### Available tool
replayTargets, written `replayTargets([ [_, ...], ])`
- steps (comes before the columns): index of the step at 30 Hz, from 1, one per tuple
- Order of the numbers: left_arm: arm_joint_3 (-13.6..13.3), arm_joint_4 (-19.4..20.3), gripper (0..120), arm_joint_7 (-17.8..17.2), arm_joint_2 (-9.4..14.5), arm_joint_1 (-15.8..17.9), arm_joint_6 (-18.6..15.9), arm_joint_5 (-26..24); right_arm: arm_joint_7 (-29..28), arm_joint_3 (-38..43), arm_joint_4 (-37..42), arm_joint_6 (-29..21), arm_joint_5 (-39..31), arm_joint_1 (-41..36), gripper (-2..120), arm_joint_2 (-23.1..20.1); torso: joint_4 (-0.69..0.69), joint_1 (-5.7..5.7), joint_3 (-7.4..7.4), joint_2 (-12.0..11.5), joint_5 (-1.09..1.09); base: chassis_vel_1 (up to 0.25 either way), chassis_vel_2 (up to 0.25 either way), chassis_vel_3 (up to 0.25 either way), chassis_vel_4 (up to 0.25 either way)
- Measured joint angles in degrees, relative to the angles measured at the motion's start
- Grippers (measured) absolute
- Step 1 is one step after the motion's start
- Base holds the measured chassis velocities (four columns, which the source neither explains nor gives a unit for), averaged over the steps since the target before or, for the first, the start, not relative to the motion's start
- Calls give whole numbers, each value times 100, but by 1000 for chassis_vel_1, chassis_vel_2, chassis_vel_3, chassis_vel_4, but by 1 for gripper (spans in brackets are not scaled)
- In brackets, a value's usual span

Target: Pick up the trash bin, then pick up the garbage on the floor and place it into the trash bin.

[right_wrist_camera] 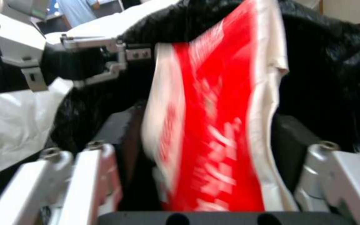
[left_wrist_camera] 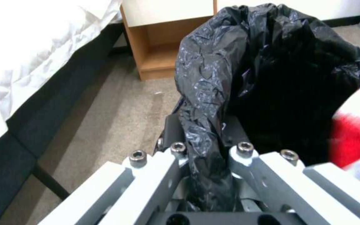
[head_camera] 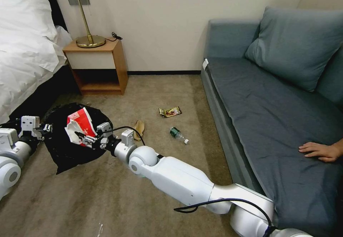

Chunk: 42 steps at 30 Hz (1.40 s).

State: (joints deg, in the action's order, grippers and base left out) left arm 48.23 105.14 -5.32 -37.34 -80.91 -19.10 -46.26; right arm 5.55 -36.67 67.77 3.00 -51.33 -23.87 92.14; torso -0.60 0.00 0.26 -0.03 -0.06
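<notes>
The right gripper's (head_camera: 83,138) fingers (right_wrist_camera: 90,175) are opening and releasing the crumpled red-and-white packet (head_camera: 80,124) over the open mouth of the trash bin lined with a loose, crinkled black plastic bag (head_camera: 68,151). The left gripper's (head_camera: 46,128) fingers (left_wrist_camera: 176,156) are pressing together on the bin's bagged rim at the side nearest the white-sheeted bed (head_camera: 25,40), holding the bin up above the beige carpet floor (head_camera: 118,201). From the bin, the right arm is stretching back across the carpet toward the grey sofa (head_camera: 271,122). On the carpet between the bin and the sofa, the crumpled brown paper bag (head_camera: 139,129) is lying just beside the right wrist, the small green-labelled plastic bottle with a white cap (head_camera: 178,135) is lying on its side farther toward the sofa, and the gold-brown snack wrapper (head_camera: 170,111) is lying beyond them, toward the wall. A wooden nightstand (head_camera: 98,67) carrying a brass lamp (head_camera: 85,15) is standing behind the bin, against the wall beside the bed.
</notes>
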Motion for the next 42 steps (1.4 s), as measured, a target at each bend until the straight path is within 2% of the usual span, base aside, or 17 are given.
replayTargets([
  [2, 5, 1, 4, 4, -5, -6, 8, -1, 2, -1, -20, -5, 19, -14, 78, 0, 0, 0, 0, 0, 0, 0, 0, 0, 0],
  [7, 3, 2, 4, 4, -22, -6, 12, -3, 4, 1, -37, -9, 28, -15, 87, 0, 0, 0, 0, 0, 0, 0, 0, 0, 0],
  [9, -15, 2, 4, 3, -51, -2, 14, 4, 6, 8, -38, -13, 30, -13, 98, 0, 0, 0, 0, 0, 0, 0, 0, 0, 0],
  [10, -19, 2, 4, 4, -59, -2, 16, 10, 5, 13, -38, -13, 33, -9, 98, 0, 0, 0, 0, 0, 0, 0, 0, 0, 0],
  [14, -23, -18, 4, 3, -76, -1, 26, 30, -86, 58, 12, -17, 48, 21, 100, 0, 0, 0, 0, 0, 0, 0, 0, 0, 0],
  [20, 12, -57, 4, 0, -87, 3, 50, 52, -627, 151, 322, -95, -52, 214, 100, 0, 0, 0, 0, 0, 0, 0, 0, 0, 0],
  [30, 54, -116, 4, -4, -101, 36, 89, 99, -1745, 423, 752, -653, -100, 260, 100, -30, 1, 0, 0, 0, 1, 0, 0, 0, 0],
  [33, 58, -122, 4, -2, -112, 36, 94, 114, -1945, 556, 822, -747, -99, 167, 100, -256, 3, 0, 0, 0, 0, 0, 0, 0, 0],
  [35, 60, -124, 4, 1, -115, 36, 101, 129, -2027, 764, 877, -817, -85, 34, 100, -618, -3, 0, 0, 0, 1, 0, 0, 0, 0],
  [37, 59, -124, 4, 3, -115, 38, 106, 129, -2046, 850, 900, -852, -71, -25, 100, -748, -4, 0, 0, 0, 1, 0, 0, 0, 0],
  [42, 60, -124, 4, 6, -111, 48, 115, 130, -2092, 1177, 951, -941, -60, -258, 100, -1170, 0, 0, 0, 0, 2, 0, 0, 0, 0],
])
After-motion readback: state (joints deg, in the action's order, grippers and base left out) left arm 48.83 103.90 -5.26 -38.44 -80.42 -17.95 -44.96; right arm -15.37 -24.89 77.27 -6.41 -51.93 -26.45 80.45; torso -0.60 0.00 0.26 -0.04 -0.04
